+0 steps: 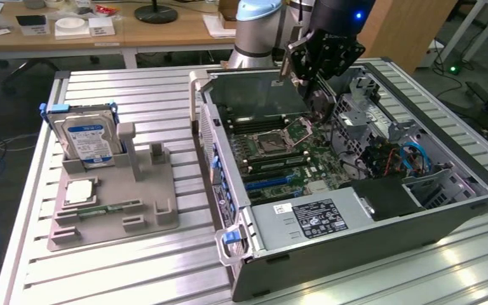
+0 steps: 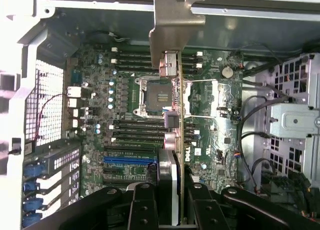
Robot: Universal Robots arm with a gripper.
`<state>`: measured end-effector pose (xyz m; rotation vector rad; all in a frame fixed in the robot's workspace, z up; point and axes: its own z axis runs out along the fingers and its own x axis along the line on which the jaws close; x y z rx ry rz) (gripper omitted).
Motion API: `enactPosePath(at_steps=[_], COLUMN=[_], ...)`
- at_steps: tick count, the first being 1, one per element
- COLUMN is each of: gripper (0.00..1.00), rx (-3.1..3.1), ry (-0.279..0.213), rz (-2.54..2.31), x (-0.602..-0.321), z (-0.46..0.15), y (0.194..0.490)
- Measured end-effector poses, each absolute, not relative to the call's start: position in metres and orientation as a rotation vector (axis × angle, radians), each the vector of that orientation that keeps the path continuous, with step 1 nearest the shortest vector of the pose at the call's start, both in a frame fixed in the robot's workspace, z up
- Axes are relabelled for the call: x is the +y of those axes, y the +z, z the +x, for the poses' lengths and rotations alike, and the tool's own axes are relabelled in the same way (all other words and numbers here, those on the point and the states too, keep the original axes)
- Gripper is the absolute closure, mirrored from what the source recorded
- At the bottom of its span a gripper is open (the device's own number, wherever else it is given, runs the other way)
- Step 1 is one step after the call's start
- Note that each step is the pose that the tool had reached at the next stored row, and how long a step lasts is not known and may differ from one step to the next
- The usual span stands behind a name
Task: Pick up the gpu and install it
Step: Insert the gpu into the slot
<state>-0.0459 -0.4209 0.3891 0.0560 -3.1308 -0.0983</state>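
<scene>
Wrist view: your gripper [image 2: 175, 207] is clamped on the gpu [image 2: 175, 120], held edge-down over the motherboard [image 2: 210, 104]. Its long axis runs crosswise to the blue slot [image 2: 127, 160]. In the exterior view, that slot lies nearer and left of the gripper.

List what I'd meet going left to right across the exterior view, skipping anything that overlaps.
hard drive standing in the grey holder → gpu held upright above the open computer case → blue cables inside the case
</scene>
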Motion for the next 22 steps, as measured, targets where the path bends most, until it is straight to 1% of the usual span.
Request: enactPosePath(at_steps=[22], gripper=[0.72], rx=[-3.058], ry=[-0.094], rz=[0.621], x=[-0.4209], z=[-0.0459], y=[0.3890])
